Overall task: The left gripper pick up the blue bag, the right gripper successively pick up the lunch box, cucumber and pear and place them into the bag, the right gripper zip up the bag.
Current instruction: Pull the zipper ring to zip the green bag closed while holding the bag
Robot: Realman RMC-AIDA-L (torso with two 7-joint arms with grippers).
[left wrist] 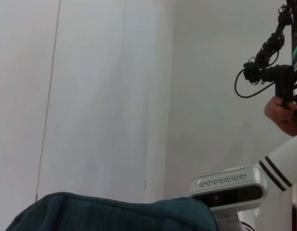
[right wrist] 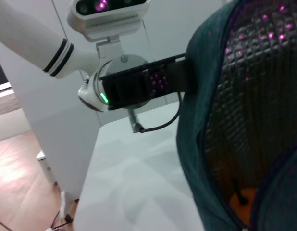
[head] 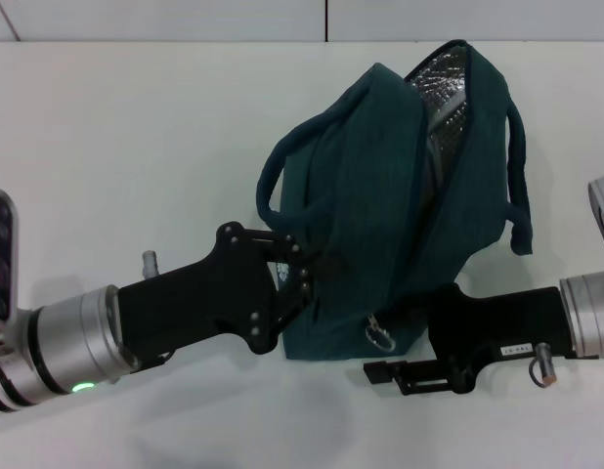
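Blue bag (head: 380,215) held by L tool (head: 307,278).

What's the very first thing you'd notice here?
The big blue bag in the middle of the white table, gaping open so its silvery lining shows. The left gripper pinches its left side, and the right gripper sits by the zipper pull.

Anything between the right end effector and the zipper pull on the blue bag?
Nothing visible. The right end effector sits just below the ring pull at the blue bag's near corner, with only bare table between.
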